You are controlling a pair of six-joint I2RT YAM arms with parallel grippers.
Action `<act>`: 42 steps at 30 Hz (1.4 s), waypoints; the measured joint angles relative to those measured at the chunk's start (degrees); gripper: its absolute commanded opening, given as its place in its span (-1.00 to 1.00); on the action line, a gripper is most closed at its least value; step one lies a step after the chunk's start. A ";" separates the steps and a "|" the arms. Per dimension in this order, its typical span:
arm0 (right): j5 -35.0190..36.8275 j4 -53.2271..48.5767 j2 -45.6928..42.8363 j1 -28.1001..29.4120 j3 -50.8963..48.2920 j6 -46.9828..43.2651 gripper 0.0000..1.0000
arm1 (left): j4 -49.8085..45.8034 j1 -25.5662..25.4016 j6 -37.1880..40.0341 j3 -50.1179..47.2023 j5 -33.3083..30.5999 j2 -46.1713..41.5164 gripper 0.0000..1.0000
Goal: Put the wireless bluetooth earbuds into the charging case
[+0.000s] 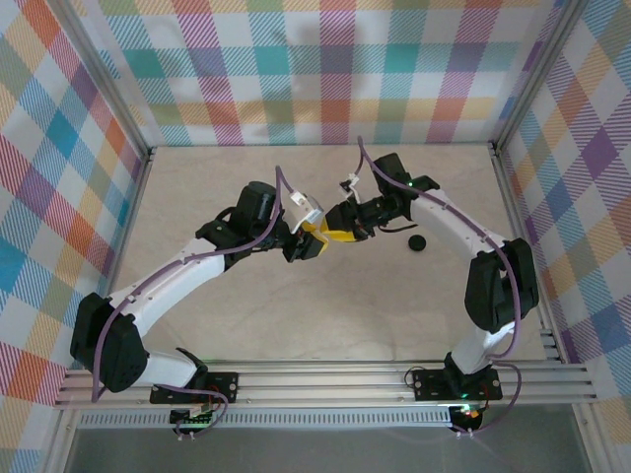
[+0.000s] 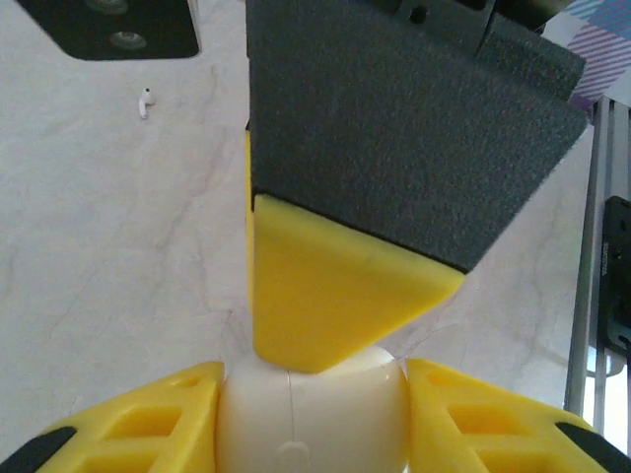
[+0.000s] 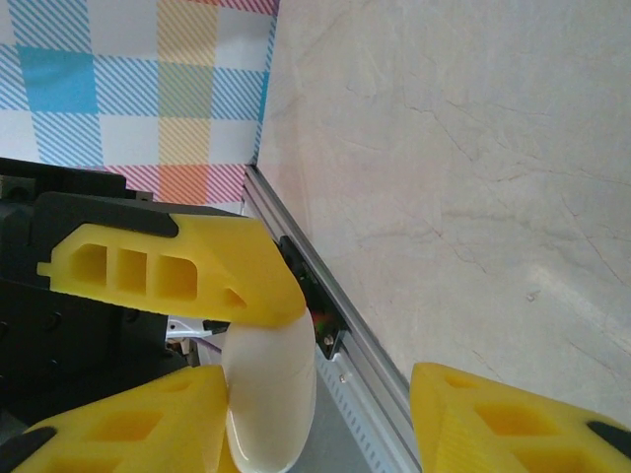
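Charging case (image 2: 311,414) — cut off at bottom edge, top hidden under right gripper (image 1: 338,225).

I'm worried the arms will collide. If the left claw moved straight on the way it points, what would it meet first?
A finger of the right claw, lying right ahead across the white charging case that the left claw grips. They look very close, though depth is hard to judge.

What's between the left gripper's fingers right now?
The white charging case, wedged between both fingers in left wrist view; a right gripper finger touches its top.
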 measured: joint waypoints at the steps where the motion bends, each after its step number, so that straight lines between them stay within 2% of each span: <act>1: -0.02 0.00 0.11 0.28 0.09 0.02 0.04 | -0.04 0.00 0.02 0.00 0.13 0.00 -0.19; 5: -0.42 -0.04 0.37 1.53 0.26 0.02 0.03 | -0.02 0.00 0.00 0.15 0.70 0.00 -0.19; 9: -1.40 -0.07 0.83 2.47 0.57 0.00 -0.10 | -0.33 0.00 0.04 0.66 1.25 0.00 -0.19; 12: -1.95 -0.09 1.07 2.62 0.87 -0.31 -0.36 | -0.81 0.00 0.07 0.96 1.62 0.37 -0.19; 17: -2.10 -0.96 1.07 2.73 1.22 -0.50 -0.93 | -1.86 -0.07 0.07 1.18 1.62 0.76 -0.15; 19: -2.01 -0.90 1.07 2.71 1.25 -0.52 -1.00 | -1.95 -0.09 0.00 1.18 1.42 0.76 -0.10; 27: -3.10 6.45 0.68 2.91 -1.60 2.86 -1.00 | -0.46 -0.24 -1.38 0.98 -2.71 0.17 0.31; 33: -2.64 12.74 -0.24 2.99 -4.92 5.95 -1.00 | 0.74 -0.31 -3.41 -1.25 -7.65 -4.42 0.59; 38: -0.13 18.08 -0.76 2.99 -5.46 8.37 -1.00 | 3.32 -0.31 -6.54 -4.57 -11.10 -9.57 0.94; 42: 2.08 21.27 -2.10 2.99 -6.58 9.44 -1.00 | 5.07 -0.31 -9.42 -7.65 -12.70 -13.14 0.99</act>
